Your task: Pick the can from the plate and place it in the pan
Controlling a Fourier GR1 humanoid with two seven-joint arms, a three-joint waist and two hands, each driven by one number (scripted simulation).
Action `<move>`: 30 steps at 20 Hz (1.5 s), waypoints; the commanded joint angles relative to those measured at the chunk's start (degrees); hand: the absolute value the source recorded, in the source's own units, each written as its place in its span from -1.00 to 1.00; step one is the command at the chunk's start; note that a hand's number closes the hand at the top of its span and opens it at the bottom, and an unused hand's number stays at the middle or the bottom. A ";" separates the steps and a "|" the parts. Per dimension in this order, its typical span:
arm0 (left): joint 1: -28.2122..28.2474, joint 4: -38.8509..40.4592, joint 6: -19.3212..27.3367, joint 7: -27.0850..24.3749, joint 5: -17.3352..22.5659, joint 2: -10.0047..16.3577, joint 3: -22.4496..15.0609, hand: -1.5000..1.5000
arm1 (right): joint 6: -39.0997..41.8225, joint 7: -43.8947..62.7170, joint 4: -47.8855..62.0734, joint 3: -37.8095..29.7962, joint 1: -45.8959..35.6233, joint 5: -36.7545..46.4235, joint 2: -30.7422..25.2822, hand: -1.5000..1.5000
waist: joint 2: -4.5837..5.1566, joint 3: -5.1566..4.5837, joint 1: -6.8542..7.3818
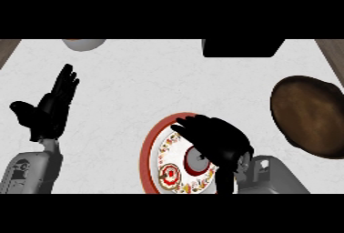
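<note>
The right hand [216,140] lies over the can [196,160]; whether it has closed on it I cannot tell. The can, grey-topped and red-rimmed, stands on the flower-patterned plate [152,148]. The white marbled counter [134,77] also bears the brown pan [309,116], well apart. The left hand [50,109] rests open at the left.

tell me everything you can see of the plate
The plate is round and ceramic-looking, with a dark red rim and a white face ringed by a red and gold pattern. It lies flat on the white counter near the view's lower edge. The can stands on it, and the right hand covers its right side.
</note>
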 commanded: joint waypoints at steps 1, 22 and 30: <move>-1.44 -0.29 0.84 2.09 -1.09 -1.20 -0.64 0.00 | -2.31 -2.26 4.34 2.08 0.54 5.28 3.02 -1.00 | 0.00 0.01 0.05; 1.06 -4.63 1.42 3.23 -3.44 -2.92 -0.72 0.00 | -4.56 -20.71 14.87 4.96 0.85 15.74 2.53 1.00 | 0.01 0.03 0.22; 0.61 -2.82 -0.44 2.75 -2.12 -1.66 1.23 0.00 | -8.49 -4.02 18.80 -1.00 3.55 17.85 10.82 1.00 | 0.13 -0.02 0.16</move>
